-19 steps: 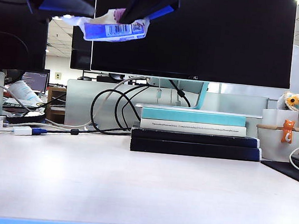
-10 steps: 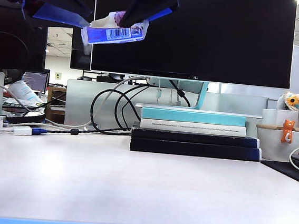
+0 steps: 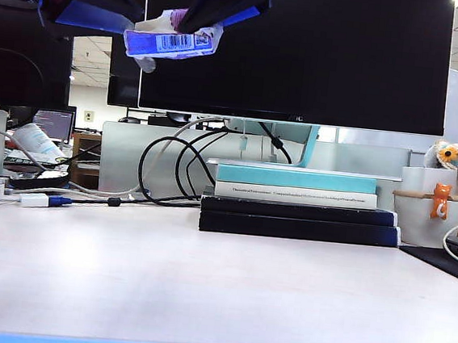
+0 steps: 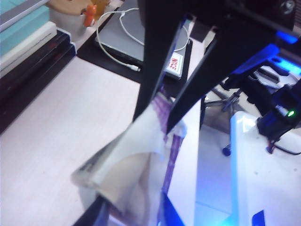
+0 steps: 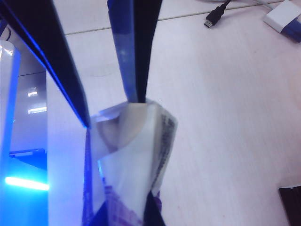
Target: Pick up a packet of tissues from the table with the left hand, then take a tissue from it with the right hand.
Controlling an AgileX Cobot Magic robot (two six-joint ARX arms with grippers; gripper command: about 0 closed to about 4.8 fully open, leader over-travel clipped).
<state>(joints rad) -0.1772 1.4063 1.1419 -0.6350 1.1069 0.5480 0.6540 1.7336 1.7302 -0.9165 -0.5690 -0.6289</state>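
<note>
Looking across the table [image 3: 201, 290] from its blue front edge, I find its pale top bare in front of the stacked books [image 3: 299, 204], so the landmark I use is the monitor [image 3: 297, 52] behind them. High against the monitor's upper left corner, well above the table, hangs the packet of tissues [image 3: 172, 43], barcode side facing out.

My left gripper [image 4: 129, 214] has its jaws pressed onto the packet's lower end, holding it aloft; step 1, the pick-up, looks done to me. My right gripper [image 5: 110, 113] comes in from the monitor side, its 2 fingers nearly together and pinching the packet's purple-printed wrapper. In my left wrist view the same dark fingertips [image 4: 171, 125] nip the wrapper at the pack's purple top.

So I judge step 2 is in hand: the wrapper is pinched, a sheet not yet. Next I should pinch a tissue with the right claw and pull it steadily away along the packet's length while the left keeps its squeeze firm, or the whole pack may follow the tissue.
</note>
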